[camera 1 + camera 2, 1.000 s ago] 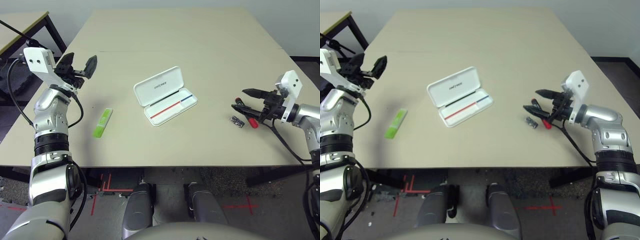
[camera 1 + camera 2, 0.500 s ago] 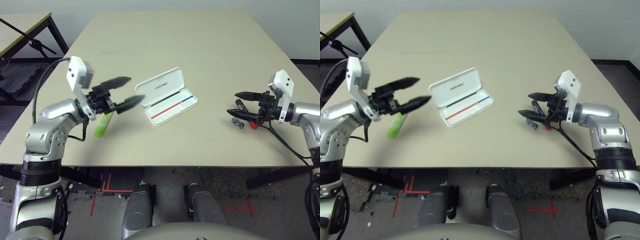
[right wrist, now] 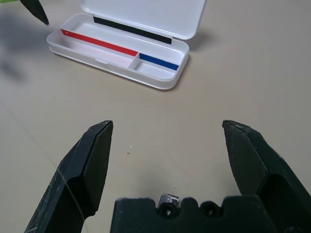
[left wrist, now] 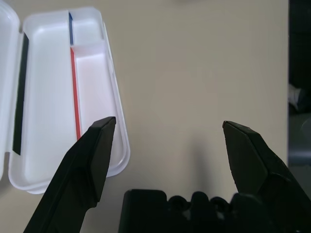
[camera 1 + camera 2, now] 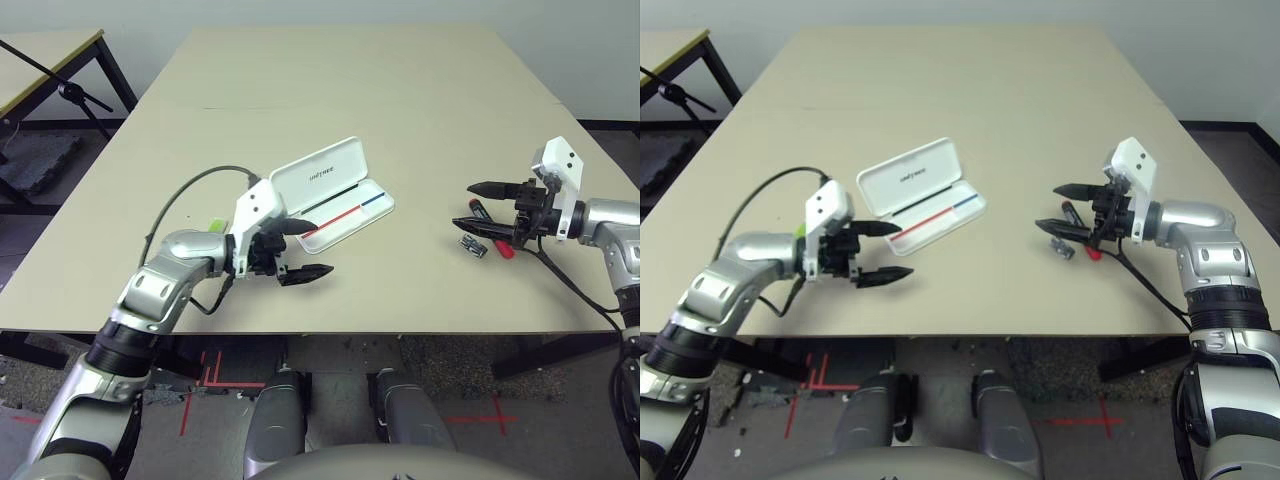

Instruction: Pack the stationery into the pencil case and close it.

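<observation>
The white pencil case [image 5: 330, 195] lies open mid-table, lid up behind a tray with a red and blue stripe. My left gripper [image 5: 303, 250] is open just off the case's near left corner [image 4: 48, 97], with nothing between its fingers. A sliver of the lime-green highlighter [image 5: 213, 222] peeks from behind my left forearm. At the right, my open right gripper [image 5: 477, 206] hovers over the red marker [image 5: 503, 248], one finger on either side of its black cap end. The small dark clip [image 5: 472, 245] lies beside the marker and under this gripper [image 3: 167, 131].
The tabletop [image 5: 350, 90] stretches bare behind the case. The front table edge [image 5: 380, 332] runs close below both grippers. A second table [image 5: 40, 60] and a dark stand are off to the far left.
My left arm has swung down and to the right, from above the highlighter to the case's near left corner. The right gripper has barely shifted over the marker.
</observation>
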You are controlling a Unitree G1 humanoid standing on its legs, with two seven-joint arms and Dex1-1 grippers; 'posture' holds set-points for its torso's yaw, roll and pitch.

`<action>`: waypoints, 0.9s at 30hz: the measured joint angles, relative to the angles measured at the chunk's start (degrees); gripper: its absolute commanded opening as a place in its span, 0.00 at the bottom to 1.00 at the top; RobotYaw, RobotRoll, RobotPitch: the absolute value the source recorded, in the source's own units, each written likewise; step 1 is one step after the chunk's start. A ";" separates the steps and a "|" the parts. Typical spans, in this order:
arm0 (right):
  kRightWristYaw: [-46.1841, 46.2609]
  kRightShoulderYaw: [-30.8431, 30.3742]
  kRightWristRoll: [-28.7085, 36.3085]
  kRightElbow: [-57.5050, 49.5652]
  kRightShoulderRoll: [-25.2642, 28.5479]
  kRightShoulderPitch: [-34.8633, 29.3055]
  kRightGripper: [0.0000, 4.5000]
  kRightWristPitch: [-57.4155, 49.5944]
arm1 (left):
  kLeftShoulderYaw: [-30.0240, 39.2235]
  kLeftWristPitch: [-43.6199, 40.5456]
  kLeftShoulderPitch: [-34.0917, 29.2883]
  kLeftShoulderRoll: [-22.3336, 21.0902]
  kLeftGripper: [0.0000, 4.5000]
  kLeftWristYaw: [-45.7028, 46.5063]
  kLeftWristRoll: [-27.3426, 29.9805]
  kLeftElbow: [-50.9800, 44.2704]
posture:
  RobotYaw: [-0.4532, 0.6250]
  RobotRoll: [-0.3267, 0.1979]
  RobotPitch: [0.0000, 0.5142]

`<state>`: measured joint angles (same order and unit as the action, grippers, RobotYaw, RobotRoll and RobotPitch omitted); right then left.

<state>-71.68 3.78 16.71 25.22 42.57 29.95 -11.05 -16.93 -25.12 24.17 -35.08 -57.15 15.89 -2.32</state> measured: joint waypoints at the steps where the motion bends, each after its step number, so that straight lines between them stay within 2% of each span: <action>1: 0.15 0.00 0.00 0.00 -0.20 -0.01 1.00 0.13 | -0.50 0.30 0.62 0.52 0.99 -0.01 -0.81 1.16 | 0.36 0.62 0.16; 8: 1.69 0.04 0.07 -0.02 -0.72 -0.65 1.00 0.47 | -3.58 1.75 4.00 2.73 0.99 -0.57 -6.06 7.98 | 0.35 0.62 0.16; 22: 3.83 0.07 0.09 -0.12 -1.28 -1.17 1.00 1.60 | -4.69 -0.16 5.98 3.67 0.99 -3.05 -9.37 8.52 | 0.33 0.62 0.17; 27: 4.60 0.15 0.11 -0.19 -1.56 -1.36 1.00 2.01 | -5.47 -1.25 7.12 4.09 0.62 -3.56 -10.35 9.32 | 0.32 0.62 0.17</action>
<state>-67.08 3.93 16.82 25.02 41.01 28.59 -9.04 -22.39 -26.37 31.29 -30.99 -60.71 5.55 7.00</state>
